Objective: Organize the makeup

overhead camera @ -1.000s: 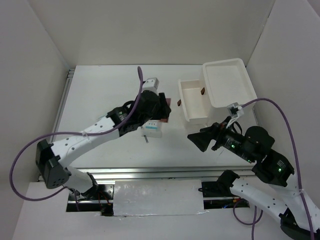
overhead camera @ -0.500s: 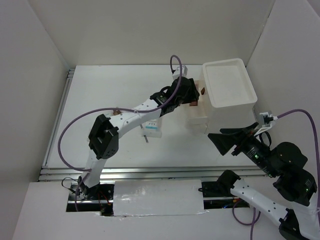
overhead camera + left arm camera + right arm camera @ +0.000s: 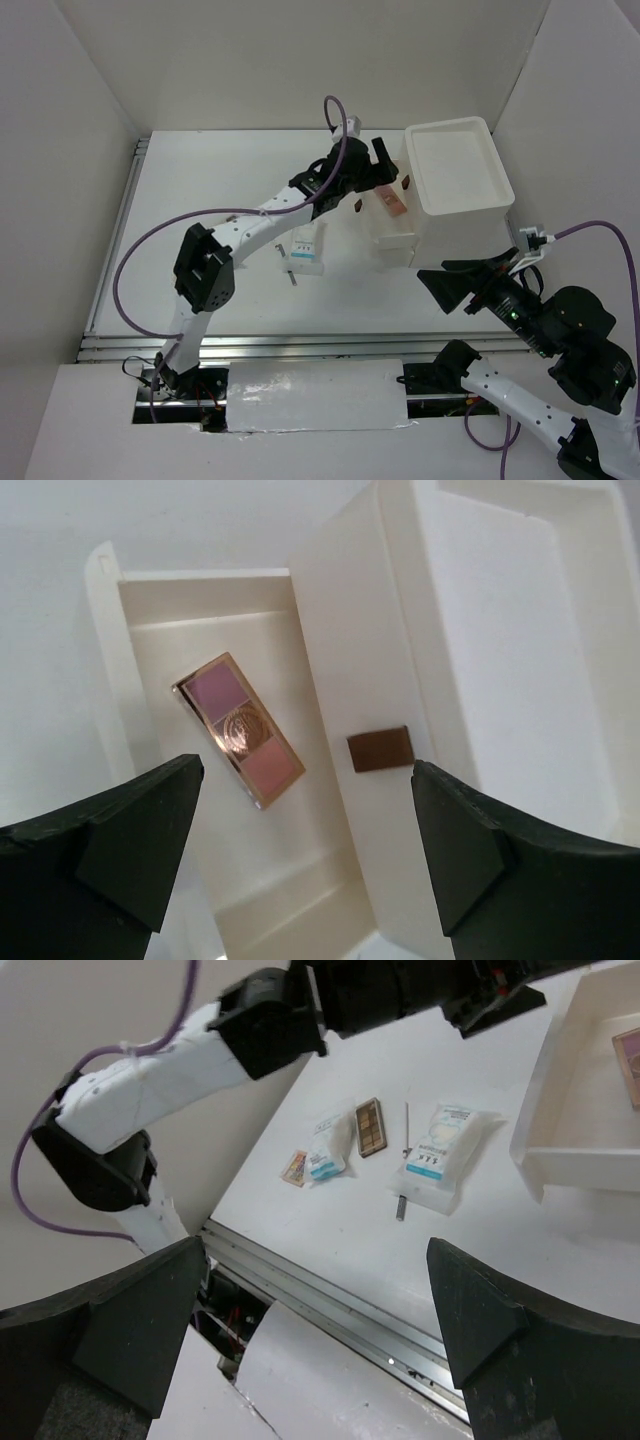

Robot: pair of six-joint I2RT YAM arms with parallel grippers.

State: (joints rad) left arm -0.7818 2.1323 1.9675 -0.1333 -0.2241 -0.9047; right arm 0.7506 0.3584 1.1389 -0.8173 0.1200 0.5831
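A pink palette (image 3: pixel 240 730) lies flat in the open white drawer (image 3: pixel 150 660); it also shows in the top view (image 3: pixel 393 203). My left gripper (image 3: pixel 305 780) hangs open and empty just above the drawer, over its back end. On the table lie a large white-and-blue packet (image 3: pixel 445 1150), a smaller packet (image 3: pixel 328 1145), a brown palette (image 3: pixel 370 1125), a thin pencil (image 3: pixel 407 1120) and a small flat item (image 3: pixel 294 1168). From the top, only one packet (image 3: pixel 308 250) shows beside the arm. My right gripper (image 3: pixel 450 285) is open and empty, held back near the front right.
The big white drawer box (image 3: pixel 455 180) stands at the back right, with a brown handle (image 3: pixel 380 750) on its front. The pulled-out drawer (image 3: pixel 395 235) reaches toward the table's middle. The left arm (image 3: pixel 260 215) spans the table over the loose items. A metal rail (image 3: pixel 330 1295) runs along the near edge.
The left gripper carried the pink palette from the middle of the table to the drawer and let it go; it now lies in the drawer. The right arm drew back to the right, then held still.
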